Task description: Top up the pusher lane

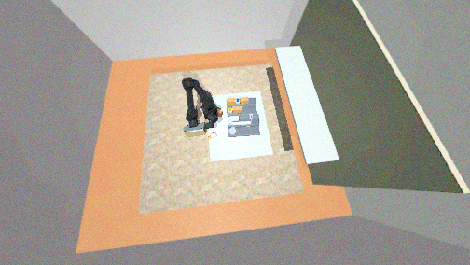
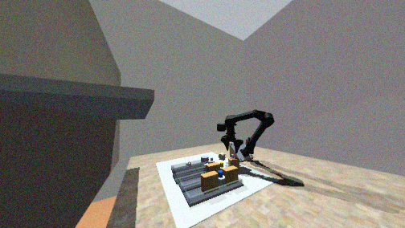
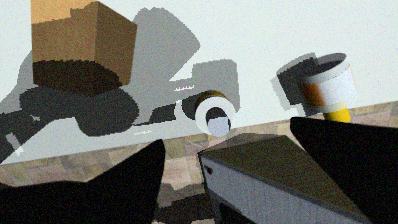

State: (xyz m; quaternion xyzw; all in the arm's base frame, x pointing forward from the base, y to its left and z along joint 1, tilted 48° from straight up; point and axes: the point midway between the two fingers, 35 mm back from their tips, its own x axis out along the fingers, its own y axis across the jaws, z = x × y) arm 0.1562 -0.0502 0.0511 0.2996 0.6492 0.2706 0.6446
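Observation:
My gripper (image 3: 226, 134) (image 2: 232, 145) is open and empty, pointing down over the near edge of the white mat. In the wrist view a white round jar (image 3: 201, 116) with a dark centre lies between and beyond the fingertips. A white jar (image 3: 334, 89) with an orange patch and yellow at its lower end is beyond the right finger. The grey lane unit (image 1: 252, 132) (image 2: 196, 199) stands on the mat. A blue-topped jar (image 1: 238, 101) (image 2: 220, 173) is between two orange blocks; a yellow-topped jar (image 1: 230, 110) is beside another. The pusher plate and jar markings are too small to tell.
A loose orange block (image 3: 80, 45) (image 2: 233, 161) stands on the white mat (image 1: 233, 151) near the gripper. The grey arm base (image 3: 270, 175) (image 1: 195, 131) is close to the fingers. A dark strip (image 1: 279, 109) lies beyond the lane unit.

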